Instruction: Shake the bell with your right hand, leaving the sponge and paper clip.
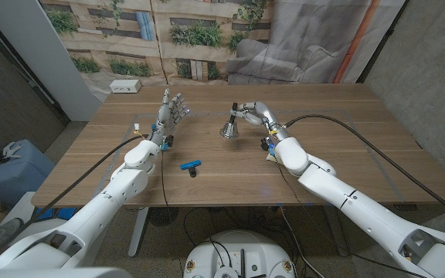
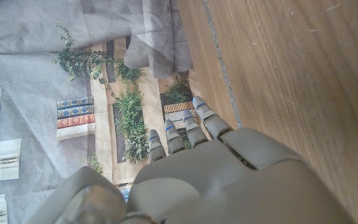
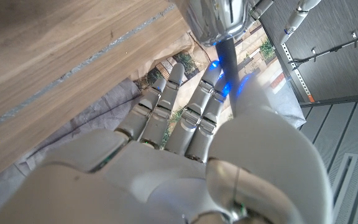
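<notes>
The bell (image 1: 229, 130) hangs tilted above the table (image 1: 346, 147) near its middle, its dark handle grasped by the right hand (image 1: 255, 113), which sits at two o'clock from it. Nearest, at seven o'clock from the bell, lies a blue paper clip (image 1: 190, 164). Farther off at nine o'clock, the left hand (image 1: 171, 110) stands released, fingers spread, holding nothing.

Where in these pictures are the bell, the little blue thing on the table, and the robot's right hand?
bell (image 1: 229, 130), head view, on its silvery flared body.
blue thing (image 1: 190, 164), head view, on its middle.
right hand (image 1: 255, 113), head view, on the hand's middle, holding the bell's handle.
</notes>
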Tool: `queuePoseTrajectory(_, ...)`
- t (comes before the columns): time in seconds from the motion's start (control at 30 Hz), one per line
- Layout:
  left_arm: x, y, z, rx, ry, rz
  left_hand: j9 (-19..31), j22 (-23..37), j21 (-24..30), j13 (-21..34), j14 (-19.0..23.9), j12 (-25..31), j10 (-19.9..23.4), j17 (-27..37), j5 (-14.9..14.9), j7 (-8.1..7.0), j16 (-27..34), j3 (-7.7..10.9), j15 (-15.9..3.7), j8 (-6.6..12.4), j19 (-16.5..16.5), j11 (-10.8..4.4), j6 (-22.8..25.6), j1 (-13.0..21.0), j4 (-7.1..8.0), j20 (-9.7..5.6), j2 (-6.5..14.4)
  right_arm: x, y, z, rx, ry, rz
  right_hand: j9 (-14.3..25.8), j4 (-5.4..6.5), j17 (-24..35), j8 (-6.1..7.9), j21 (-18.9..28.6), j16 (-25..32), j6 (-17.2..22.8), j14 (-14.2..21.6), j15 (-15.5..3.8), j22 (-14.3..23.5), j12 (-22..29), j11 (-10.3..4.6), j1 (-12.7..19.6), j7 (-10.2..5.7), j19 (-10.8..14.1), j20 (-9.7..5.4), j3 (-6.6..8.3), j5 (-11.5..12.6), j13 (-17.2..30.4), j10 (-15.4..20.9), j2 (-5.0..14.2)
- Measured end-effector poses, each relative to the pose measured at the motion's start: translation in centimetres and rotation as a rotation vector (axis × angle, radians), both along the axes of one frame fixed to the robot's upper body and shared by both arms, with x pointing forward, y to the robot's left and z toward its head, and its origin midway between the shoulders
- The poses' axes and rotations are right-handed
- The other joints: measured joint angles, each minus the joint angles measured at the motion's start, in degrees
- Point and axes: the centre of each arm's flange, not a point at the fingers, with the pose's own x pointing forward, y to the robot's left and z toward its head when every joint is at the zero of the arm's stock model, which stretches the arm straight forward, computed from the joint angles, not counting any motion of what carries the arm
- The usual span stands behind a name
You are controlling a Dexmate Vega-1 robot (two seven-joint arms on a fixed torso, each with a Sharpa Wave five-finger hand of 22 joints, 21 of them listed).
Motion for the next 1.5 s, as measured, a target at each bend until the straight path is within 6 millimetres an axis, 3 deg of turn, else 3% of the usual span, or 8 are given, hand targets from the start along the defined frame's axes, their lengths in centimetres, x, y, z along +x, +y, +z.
queuePoseTrajectory(0.37, 0.0, 0.0, 0.0, 0.000, 0.000, 0.000, 0.00, 0.00, 0.00, 0.00, 0.00, 0.00, 0.00, 0.00, 0.00, 0.00, 0.00, 0.00, 0.00, 0.00, 0.00, 0.00, 0.00, 0.00, 0.00, 0.00, 0.00, 0.2, 0.9, -0.1, -0.014, -0.131, -0.046, -0.01, -0.22, 0.28, -0.05, 0.00, 0.00, 0.16, -0.33, 0.09, 0.00, 0.00, 0.00, 0.02, -0.17, 0.00, 0.00, -0.23, 0.00, 0.00, 0.00, 0.00)
queuePoseTrajectory(0.43, 0.0, 0.0, 0.0, 0.000, 0.000, 0.000, 0.00, 0.00, 0.00, 0.00, 0.00, 0.00, 0.00, 0.00, 0.00, 0.00, 0.00, 0.00, 0.00, 0.00, 0.00, 0.00, 0.00, 0.00, 0.00, 0.00, 0.00, 0.2, 1.1, -0.1, -0.017, -0.162, -0.054, -0.01, -0.22, 0.27, -0.04, 0.00, 0.00, 0.17, -0.32, 0.09, 0.00, 0.00, 0.00, 0.91, -0.17, 0.00, 0.00, -0.22, 0.00, 0.00, 0.00, -0.88)
queuePoseTrajectory(0.83, 0.0, 0.0, 0.0, 0.000, 0.000, 0.000, 0.00, 0.00, 0.00, 0.00, 0.00, 0.00, 0.00, 0.00, 0.00, 0.00, 0.00, 0.00, 0.00, 0.00, 0.00, 0.00, 0.00, 0.00, 0.00, 0.00, 0.00, 0.9, 2.5, -0.8, -0.040, -0.264, -0.114, -0.02, -0.37, 0.54, -0.05, 0.00, 0.00, 0.16, -0.32, 0.09, 0.00, 0.00, 0.00, 1.28, -0.16, 0.00, 0.00, -0.38, 0.00, -0.01, 0.00, -0.50)
queuePoseTrajectory(1.5, 0.0, 0.0, 0.0, 0.000, 0.001, 0.000, 0.00, 0.00, 0.00, 0.00, 0.00, 0.00, 0.00, 0.00, 0.00, 0.00, 0.00, 0.00, 0.00, 0.00, 0.00, 0.00, 0.00, 0.00, 0.00, 0.00, 0.00, 2.6, 4.2, -2.0, -0.068, -0.334, -0.175, -0.02, -0.37, 0.80, -0.05, 0.00, 0.43, 0.16, -0.31, 0.09, 0.00, 0.00, 0.00, 1.28, -0.15, 0.55, -0.11, -0.38, 0.00, -0.02, 0.00, -0.50)
